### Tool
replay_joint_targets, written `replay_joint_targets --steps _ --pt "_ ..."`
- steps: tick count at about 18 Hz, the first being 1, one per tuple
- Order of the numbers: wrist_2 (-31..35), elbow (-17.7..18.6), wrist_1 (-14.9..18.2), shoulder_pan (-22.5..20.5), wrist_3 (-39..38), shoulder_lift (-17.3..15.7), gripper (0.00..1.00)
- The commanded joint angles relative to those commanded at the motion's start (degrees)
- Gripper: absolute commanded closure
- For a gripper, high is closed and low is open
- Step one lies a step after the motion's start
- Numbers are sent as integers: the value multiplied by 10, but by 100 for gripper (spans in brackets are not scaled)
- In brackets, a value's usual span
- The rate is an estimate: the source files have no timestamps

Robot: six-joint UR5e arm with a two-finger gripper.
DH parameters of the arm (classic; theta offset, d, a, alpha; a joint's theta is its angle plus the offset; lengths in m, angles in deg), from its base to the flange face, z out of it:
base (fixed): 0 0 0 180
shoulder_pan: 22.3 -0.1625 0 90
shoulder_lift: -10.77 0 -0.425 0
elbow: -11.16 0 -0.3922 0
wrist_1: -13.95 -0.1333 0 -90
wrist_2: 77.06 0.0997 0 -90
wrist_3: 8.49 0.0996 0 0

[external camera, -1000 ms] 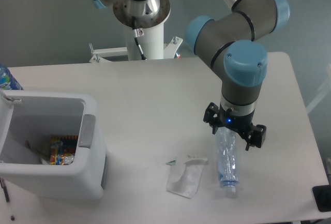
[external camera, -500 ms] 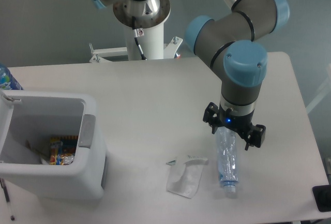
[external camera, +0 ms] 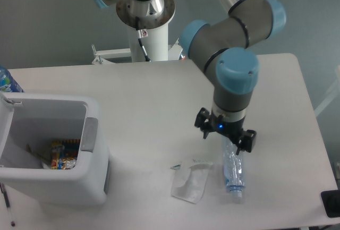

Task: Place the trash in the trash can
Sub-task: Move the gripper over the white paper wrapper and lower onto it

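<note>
The crushed clear plastic bottle (external camera: pixel 232 169) lies on the white table, cap end toward the front edge. The flat translucent white wrapper (external camera: pixel 190 181) lies just left of it. My gripper (external camera: pixel 225 130) points down over the bottle's far end, a little to its left, with its black fingers spread apart and holding nothing. The white trash can (external camera: pixel 90 134) stands at the front left, open at the top, with colourful litter (external camera: pixel 64 154) inside.
A blue-labelled bottle (external camera: pixel 5 80) stands at the left edge behind the can. A black object (external camera: pixel 330 203) sits at the front right corner. The robot's white base pillar (external camera: pixel 149 33) stands behind the table.
My gripper and arm have shifted left. The bottle and the wrapper have stayed where they were.
</note>
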Motion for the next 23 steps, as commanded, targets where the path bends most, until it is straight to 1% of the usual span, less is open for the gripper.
replay_joint_targets --steps 2,3,4,11,13,19,20,21,23 --pt "3 37 -83 6 -9 3 0" --pt "2 49 -106 6 -9 4 0" --pt "2 54 -114 7 -9 6 0" --pt "1 53 -119 29 -9 41 0" --pt "2 52 -119 41 -11 54 0" --pt "3 54 -117 54 -13 68 0" --pt "4 54 -117 57 -15 70 7" --pt "4 54 -117 60 -16 73 16" --pt "4 54 -116 60 -22 74 41"
